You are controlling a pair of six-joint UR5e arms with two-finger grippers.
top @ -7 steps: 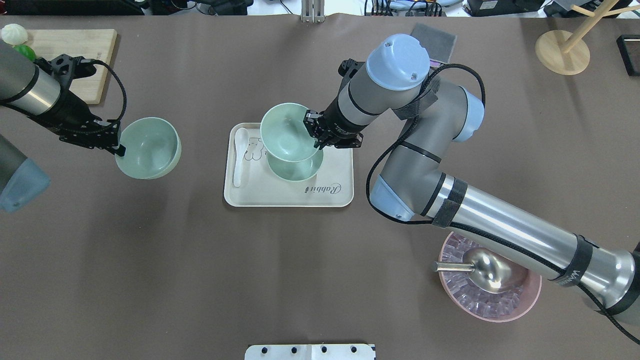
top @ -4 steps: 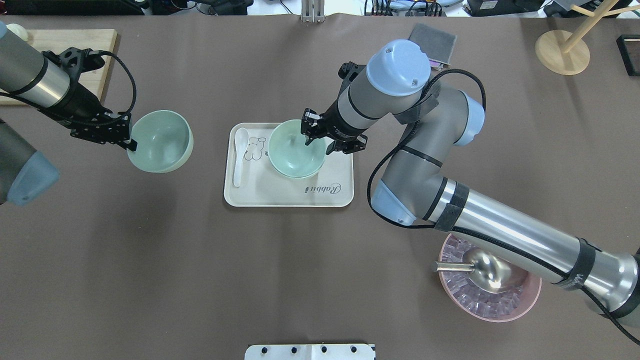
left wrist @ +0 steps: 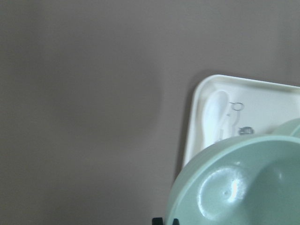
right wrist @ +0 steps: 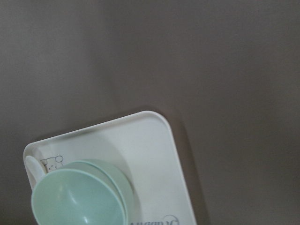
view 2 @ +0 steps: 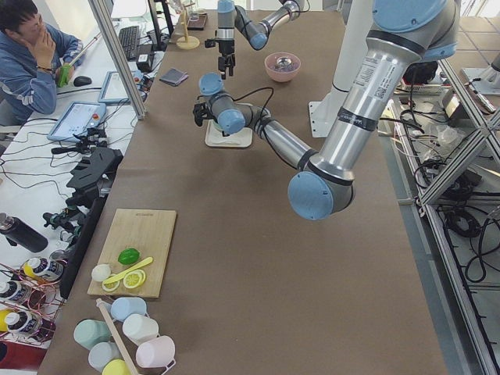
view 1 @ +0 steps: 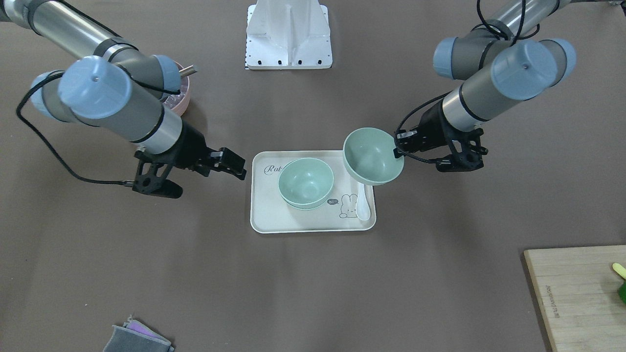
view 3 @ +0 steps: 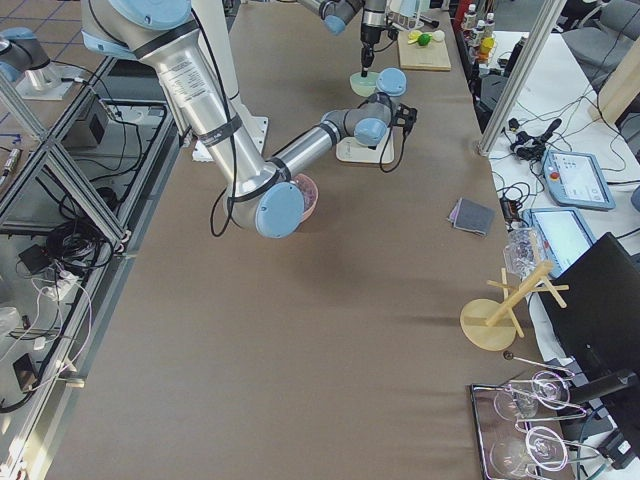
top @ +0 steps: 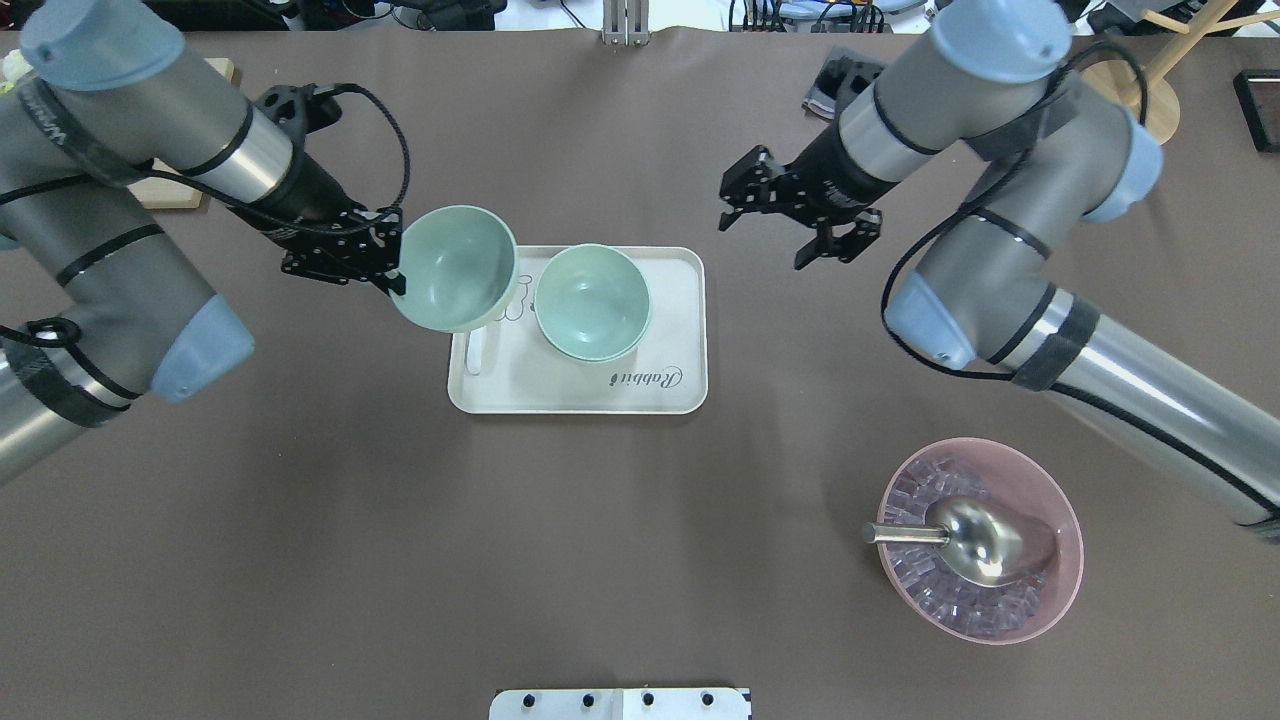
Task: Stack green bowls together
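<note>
Seen from across the table, the left gripper [view 1: 398, 146] is clamped on the rim of a green bowl [view 1: 372, 155] held in the air over the tray's [view 1: 293, 222] end. The two nested bowls [view 1: 306, 183] sit on the tray just past it, on the side away from that gripper. From overhead, the right gripper [top: 790, 225] hangs open and empty, well off the tray's other end, so the left arm is nearer and probably needs only a short carry forward. Its wrist camera shows the green bowl close below, with a spoon [left wrist: 213, 112] beyond.

Mint-green bowls [top: 592, 300], cream rabbit-print tray [top: 560, 385], pink bowl [top: 1045, 490], brown table [top: 300, 520]
</note>
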